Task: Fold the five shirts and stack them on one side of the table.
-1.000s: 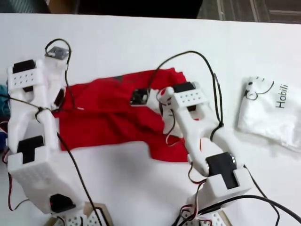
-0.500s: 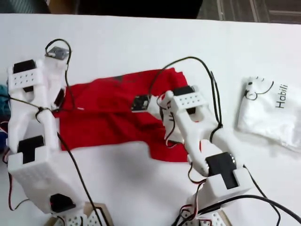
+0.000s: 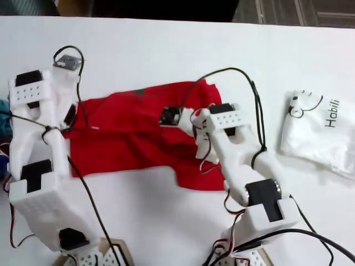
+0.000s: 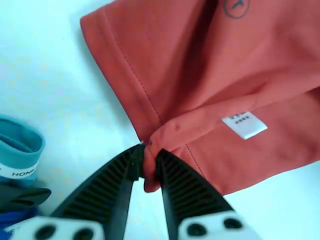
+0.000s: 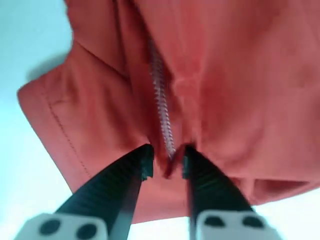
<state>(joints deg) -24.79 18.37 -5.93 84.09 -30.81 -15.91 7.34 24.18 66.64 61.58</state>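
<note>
- White-shelled, my left arm [image 3: 39, 149] and right arm [image 3: 238, 160] rise from the near table edge and lean forward, elbows bent, over the red shirt [image 3: 127, 138].
- My left gripper [image 4: 148, 161] is clenched on a bunched fold at the shirt's edge, by the bottom hem.
- My right gripper [image 5: 167, 162] is pinching a ridge of red cloth beside a stitched seam.
- That shirt lies spread and wrinkled on the white table [image 3: 166, 50], between the arms.
- Just beside the left gripper sits a teal garment [image 4: 20, 145] with a lettered white band.
- I see a sewn-in tag [image 4: 244, 124], its print too small to read.
- Well apart, rightward, lies a white folded garment [image 3: 321, 133] with dark lettering and a line drawing.
</note>
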